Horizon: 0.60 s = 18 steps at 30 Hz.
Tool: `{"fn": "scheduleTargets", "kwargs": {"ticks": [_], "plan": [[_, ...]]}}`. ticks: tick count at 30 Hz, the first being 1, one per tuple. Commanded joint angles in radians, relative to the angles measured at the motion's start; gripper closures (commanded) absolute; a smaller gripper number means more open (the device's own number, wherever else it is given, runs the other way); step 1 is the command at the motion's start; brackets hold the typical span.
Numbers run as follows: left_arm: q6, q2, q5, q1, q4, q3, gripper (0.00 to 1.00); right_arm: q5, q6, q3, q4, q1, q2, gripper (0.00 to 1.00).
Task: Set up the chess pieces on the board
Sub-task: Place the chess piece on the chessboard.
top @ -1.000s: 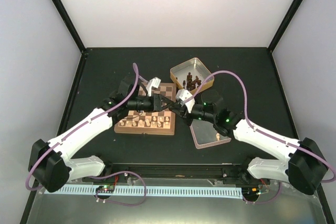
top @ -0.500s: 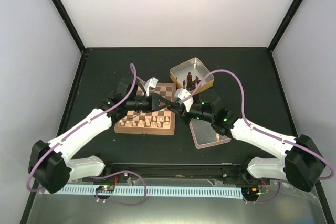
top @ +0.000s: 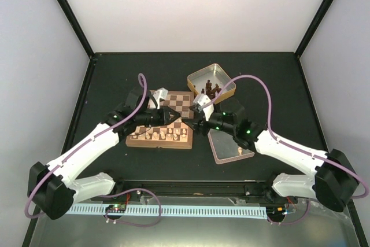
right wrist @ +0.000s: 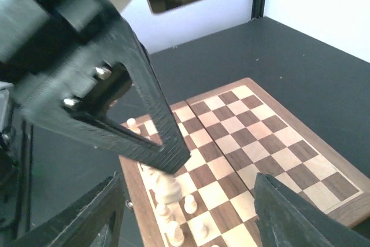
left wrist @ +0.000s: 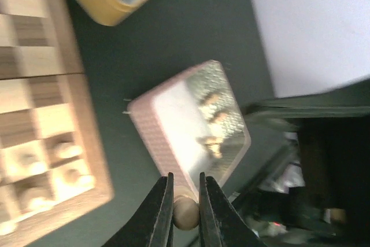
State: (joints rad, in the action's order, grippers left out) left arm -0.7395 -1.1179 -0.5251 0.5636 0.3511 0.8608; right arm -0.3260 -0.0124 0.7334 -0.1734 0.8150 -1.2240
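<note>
The left hand point(left wrist: 185, 176) is nipped almost shut on one pale piece point(left wrist: 185, 214). It grips the piece by the body between the fingers, so the base is free to meet a square. In the right wrist view the piece hangs over the near part of the board point(right wrist: 248, 137), just beside the pale pieces point(right wrist: 173, 224) standing in the near rows. Whether its base touches the wood I cannot tell. The far half of the board is bare.

The right hand point(top: 198, 123) is spread wide and holds nothing. It is poised just right of the left hand at the board's right edge, probably held off so the two do not collide. Just right of the board on the table point(top: 115, 85) lies the pink tin point(top: 230, 146) with at least one pale figure point(top: 240, 150) in it, handy for the right arm. The yellow tin point(top: 201, 70) of dark pieces point(top: 211, 89) sits beyond it.

I judge this to be a placing step. It calls for a straight lowering, since the neighbours stand close.
</note>
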Motion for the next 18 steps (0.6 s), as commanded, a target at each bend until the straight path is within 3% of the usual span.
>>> {"fn": "scheduleTargets", "kwargs": {"ticks": [1, 7, 18], "plan": [[0.114, 0.040, 0.348, -0.017, 0.206, 0.039, 0.98, 0.017, -0.088, -0.043, -0.036, 0.002, 0.094, 0.36], [0.150, 0.062, 0.671, -0.057, 0.293, -0.020, 0.98, 0.195, -0.273, -0.090, 0.041, 0.003, 0.184, 0.35], [0.187, -0.033, 0.679, -0.232, 0.259, -0.086, 0.98, 0.351, -0.430, -0.105, 0.166, 0.000, 0.164, 0.35]]}}
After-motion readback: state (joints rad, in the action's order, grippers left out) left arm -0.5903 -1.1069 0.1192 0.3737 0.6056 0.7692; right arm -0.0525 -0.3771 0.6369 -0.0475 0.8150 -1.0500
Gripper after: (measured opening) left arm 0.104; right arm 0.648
